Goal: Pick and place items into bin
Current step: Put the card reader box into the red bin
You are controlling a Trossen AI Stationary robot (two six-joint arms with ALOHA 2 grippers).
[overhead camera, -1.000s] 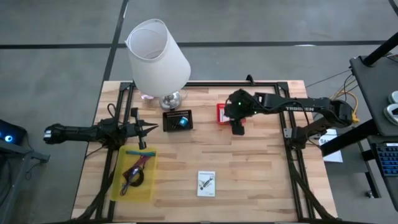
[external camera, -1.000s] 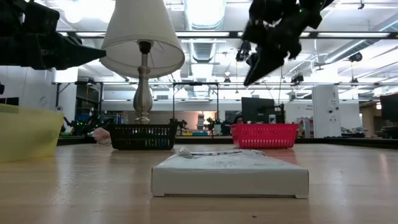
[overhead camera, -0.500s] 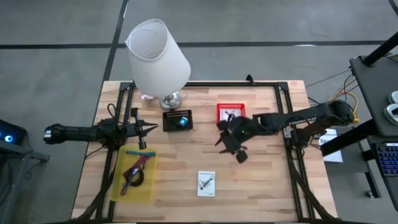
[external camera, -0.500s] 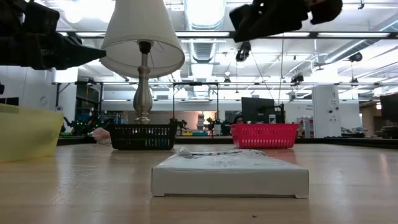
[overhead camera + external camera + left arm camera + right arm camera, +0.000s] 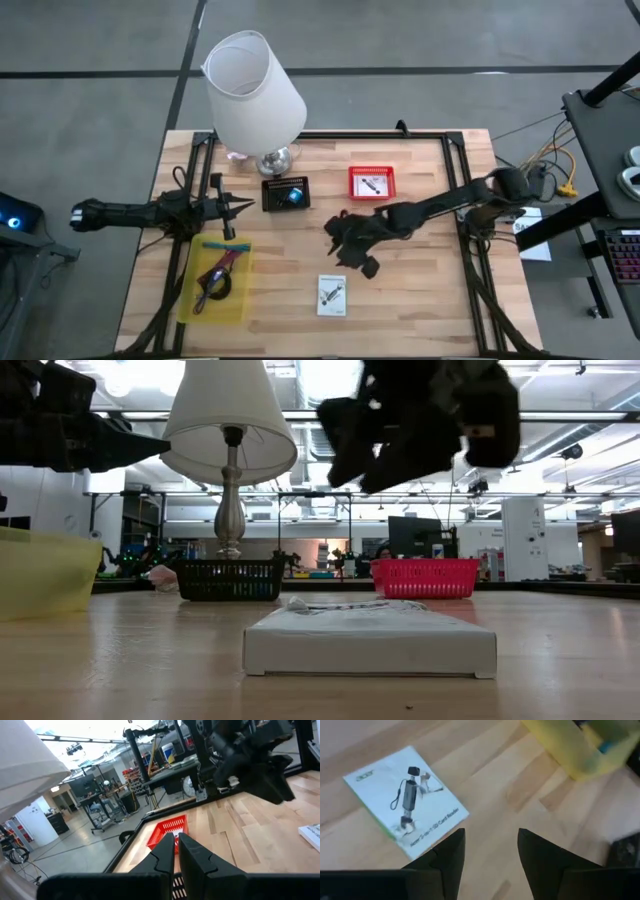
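Packet first: the white packet (image 5: 332,294) lies flat on the bare wood at the near edge of the surface (image 5: 420,290), outside any bin, so this one is, by my reading, the main piece of work left. The right tool (image 5: 345,247) hangs above the surface just beyond it; in the right wrist view its fingers (image 5: 447,851) stand apart with nothing between them, and the packet's printed face shows past them, which suggests an approach for a pick, not yet a grasp.

To the left, the yellow bin (image 5: 216,281) already holds a maroon strap (image 5: 222,266), a black coiled cable (image 5: 212,291) and a teal pen (image 5: 227,245) near its far end. The left tool (image 5: 240,206) waits beyond that bin at the surface's left side, its fingers (image 5: 161,857) pressed together and empty.

Farther back, a black basket (image 5: 286,193) holds a small blue-and-dark piece I cannot identify, and a red basket (image 5: 371,183) holds a white packet with a dark device printed on it. The white lamp (image 5: 255,90) stands at the far left corner. Judged so, most items are binned and one packet remains.
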